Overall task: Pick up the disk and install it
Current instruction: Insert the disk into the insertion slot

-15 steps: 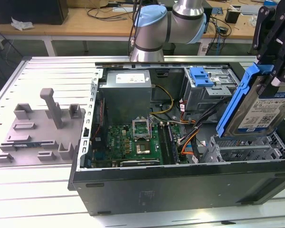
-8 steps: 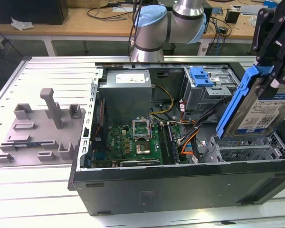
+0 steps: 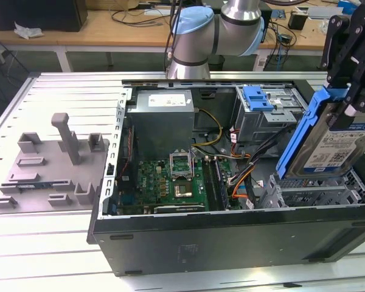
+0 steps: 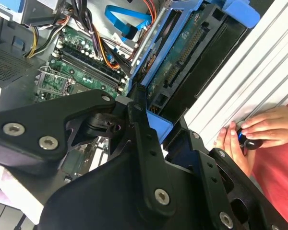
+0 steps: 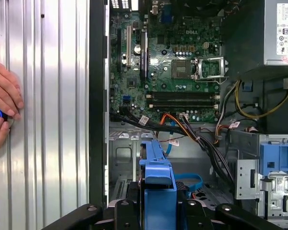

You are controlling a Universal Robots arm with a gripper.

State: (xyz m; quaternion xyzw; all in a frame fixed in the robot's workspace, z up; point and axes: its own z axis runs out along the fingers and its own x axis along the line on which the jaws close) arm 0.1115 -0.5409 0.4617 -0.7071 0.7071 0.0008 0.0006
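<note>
Pinching the disk [image 3: 336,146] by its blue frame in the jaws above the open computer case [image 3: 231,238], at the exterior view's right, on end, long axis steep, label toward camera.

An open black computer case [image 3: 231,243] lies on its side on a ribbed metal counter [image 3: 61,91]. In the exterior view, a green motherboard [image 3: 164,182] sits inside it below a grey power supply [image 3: 161,118]. In the first wrist view the board's processor socket [image 5: 182,69] has a metal bracket [image 5: 209,67] beside it that seems to be flipped open. Black, orange and yellow cables [image 3: 240,176] run toward a metal drive cage [image 3: 271,121] topped by a blue latch piece [image 3: 257,97]. A blue flat cable [image 5: 189,181] curls near the case floor. On the exterior view's left, a grey plastic fixture [image 3: 48,170] (upright posts, shallow slots) rests just beside the case. A wooden counter [image 3: 109,27] stands behind.
</note>
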